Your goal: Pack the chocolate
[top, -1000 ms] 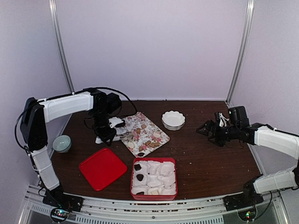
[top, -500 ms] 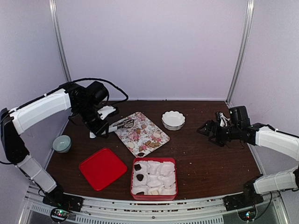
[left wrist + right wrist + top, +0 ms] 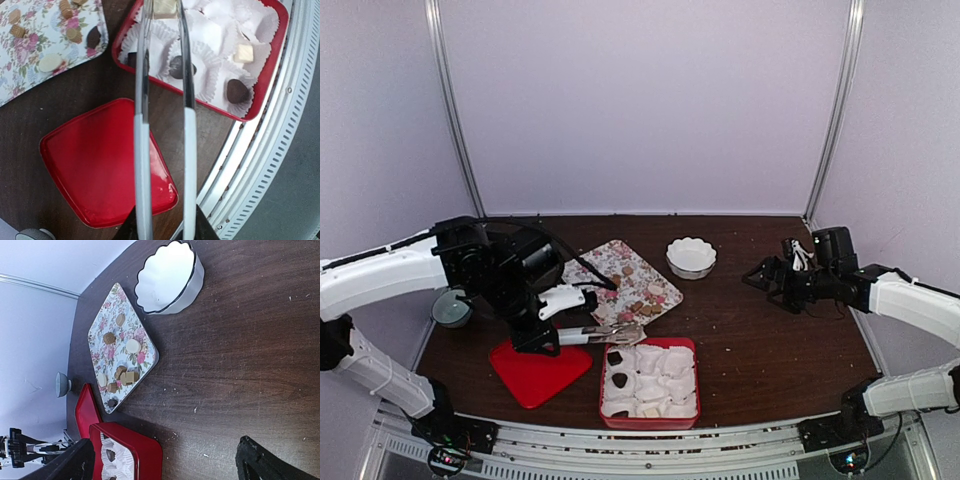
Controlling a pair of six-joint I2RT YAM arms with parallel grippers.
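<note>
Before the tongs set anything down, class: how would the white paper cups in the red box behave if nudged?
The paper cups look thin and crinkled, so probably floppy and very light, apt to crumple under the tongs. Packed edge to edge in the red box, they likely brace each other and shouldn't tip.

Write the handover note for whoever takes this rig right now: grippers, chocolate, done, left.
Left gripper: shut on the tongs, their tips over the red box.
Right gripper: open, empty, hovering off to the right.
Chocolate pieces: several on the floral tray; a few, like one dark piece, in the box's paper cups.
Done: a few cups filled. A pale piece shows between the tong tips; gripped or lying in a cup, unclear.
Left: most cups, then probably the red lid.
</note>
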